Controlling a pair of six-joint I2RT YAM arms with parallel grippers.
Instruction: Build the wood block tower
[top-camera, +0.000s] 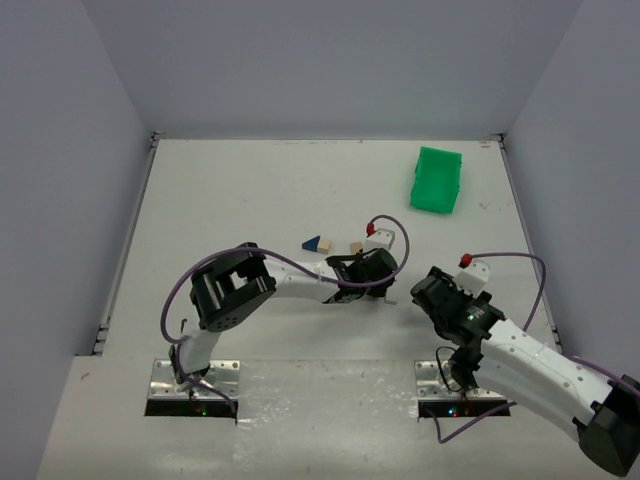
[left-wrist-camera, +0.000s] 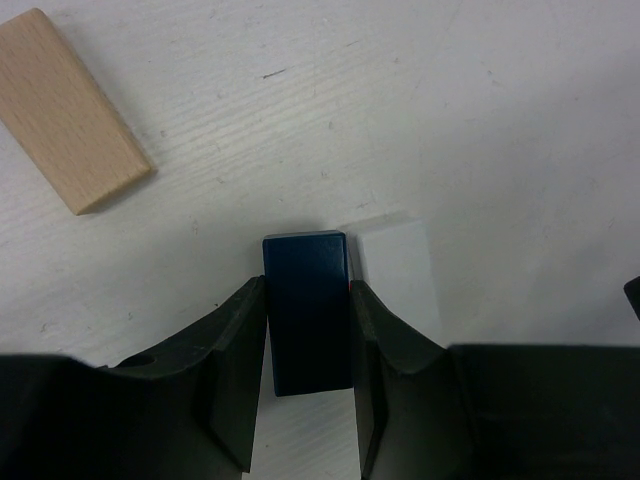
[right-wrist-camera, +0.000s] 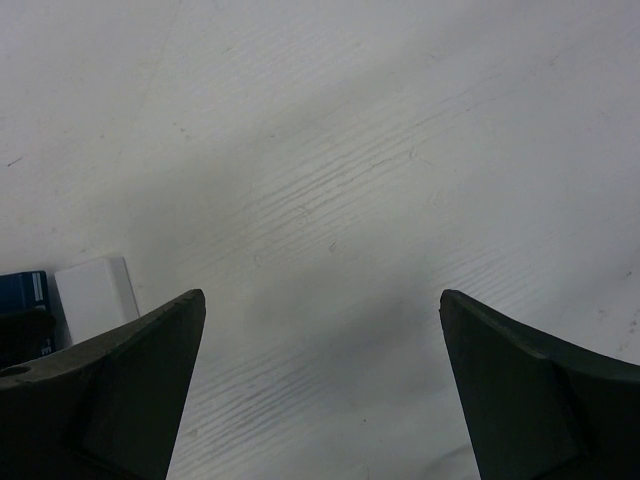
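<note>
My left gripper (left-wrist-camera: 307, 292) is shut on a dark blue block (left-wrist-camera: 306, 300), with one finger on each long side. A white block (left-wrist-camera: 396, 272) lies right beside it on the table. A tan wooden block (left-wrist-camera: 66, 112) lies apart at the upper left. In the top view, the left gripper (top-camera: 374, 276) hides the dark blue block and part of the white one. A blue wedge (top-camera: 312, 242) with a tan piece and a small tan block (top-camera: 356, 247) lie just behind it. My right gripper (right-wrist-camera: 320, 296) is open and empty over bare table, with the white block (right-wrist-camera: 95, 296) and blue block (right-wrist-camera: 22, 298) to its left.
A green plastic bin (top-camera: 437, 180) stands at the back right. The right gripper (top-camera: 428, 288) sits close to the right of the left gripper. Grey walls enclose the white table (top-camera: 250, 190) on three sides.
</note>
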